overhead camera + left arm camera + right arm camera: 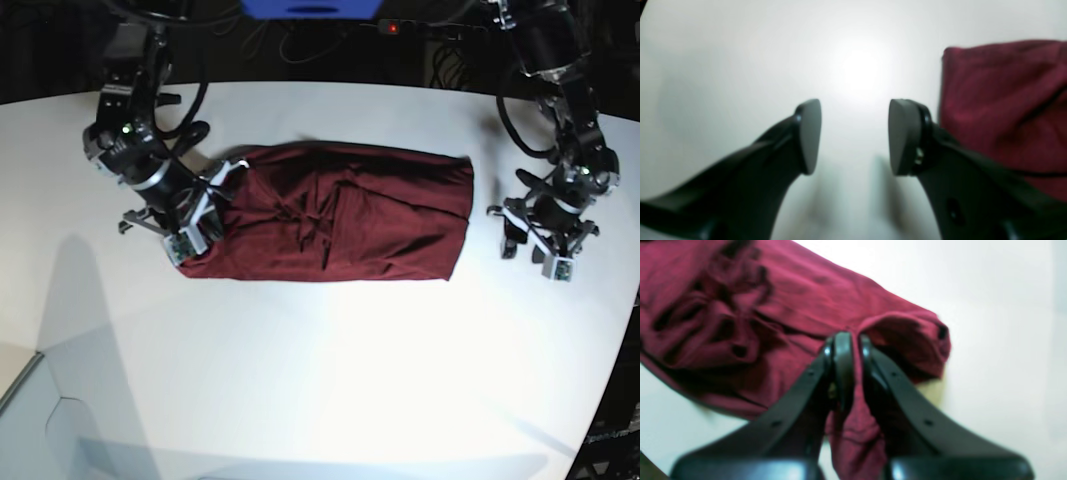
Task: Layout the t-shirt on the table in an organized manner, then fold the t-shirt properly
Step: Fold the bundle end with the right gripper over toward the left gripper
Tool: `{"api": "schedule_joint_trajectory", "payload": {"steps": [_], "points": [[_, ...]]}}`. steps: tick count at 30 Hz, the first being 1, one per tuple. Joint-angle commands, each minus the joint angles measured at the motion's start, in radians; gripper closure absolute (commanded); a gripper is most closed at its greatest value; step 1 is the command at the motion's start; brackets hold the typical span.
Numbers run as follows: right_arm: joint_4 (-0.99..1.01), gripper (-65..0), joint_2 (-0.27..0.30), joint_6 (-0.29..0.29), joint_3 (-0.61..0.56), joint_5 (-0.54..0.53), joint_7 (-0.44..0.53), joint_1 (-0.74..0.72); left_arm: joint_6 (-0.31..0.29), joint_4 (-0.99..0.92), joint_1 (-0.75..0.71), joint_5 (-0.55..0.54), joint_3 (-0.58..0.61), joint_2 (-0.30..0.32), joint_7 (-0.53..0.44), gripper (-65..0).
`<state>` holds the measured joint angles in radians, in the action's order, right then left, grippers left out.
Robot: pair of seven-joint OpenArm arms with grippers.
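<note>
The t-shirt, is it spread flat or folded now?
Folded: the t-shirt lies as a narrow wrinkled band on the table, no sleeves showing; the right pincer pinches one end.

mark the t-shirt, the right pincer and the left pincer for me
t-shirt [380, 215], base view, middle of the maroon body.
right pincer [852, 340], right wrist view, between the fingertips, shut on a fold of the shirt.
left pincer [855, 136], left wrist view, in the open gap between the fingertips, over the table.

L pincer [855, 136] w/ jaws apart, nothing btwn them, over white desk [740, 60]. Shirt [1003, 110] lies on desk at right, its edge just beside the right-hand finger. Blurry.
</note>
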<state>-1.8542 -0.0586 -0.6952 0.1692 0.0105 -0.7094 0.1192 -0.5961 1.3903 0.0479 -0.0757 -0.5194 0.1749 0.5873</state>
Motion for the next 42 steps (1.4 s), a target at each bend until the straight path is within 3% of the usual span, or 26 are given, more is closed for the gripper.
{"api": "schedule_joint_trajectory", "payload": {"steps": [1, 4, 6, 11, 22, 31, 38, 42], "points": [[-0.019, 0.0, 0.003, -0.003, -0.001, -0.016, 0.026, -0.014, 0.008, -0.018, 0.027, 0.023, -0.003, 0.012, -0.013, -31.2], [-0.022, 0.0, 0.003, -0.003, -0.017, -0.016, 0.027, -0.016, 0.008, -0.082, 0.046, 0.067, -0.003, 0.005, -0.013, -30.4], [-0.038, 0.0, 0.003, -0.003, -0.02, -0.016, 0.027, -0.016, 0.006, -0.121, 0.059, 0.078, -0.003, -0.008, -0.013, -25.5], [-0.086, 0.0, 0.003, -0.003, -0.05, -0.016, 0.027, -0.016, 0.006, -0.147, 0.073, 0.075, -0.003, -0.031, -0.013, 0.0], [-0.114, 0.0, 0.003, -0.003, -0.171, -0.016, 0.026, -0.036, 0.006, -0.151, 0.071, 0.076, -0.002, -0.053, -0.011, -0.1], [-0.129, 0.0, 0.03, -0.003, -0.621, -0.01, 0.02, -0.128, 0.006, -0.151, 0.073, 0.076, -0.002, -0.059, 0.058, -0.1], [-0.012, 0.0, 0.026, -0.003, -0.868, -0.01, 0.018, -0.206, 0.006, -0.144, 0.068, 0.076, -0.002, -0.059, 0.061, -0.1], [0.14, 0.0, 0.006, -0.003, -0.936, -0.01, 0.03, -0.249, 0.006, -0.144, 0.065, 0.076, -0.005, -0.059, 0.061, -0.1]]}}
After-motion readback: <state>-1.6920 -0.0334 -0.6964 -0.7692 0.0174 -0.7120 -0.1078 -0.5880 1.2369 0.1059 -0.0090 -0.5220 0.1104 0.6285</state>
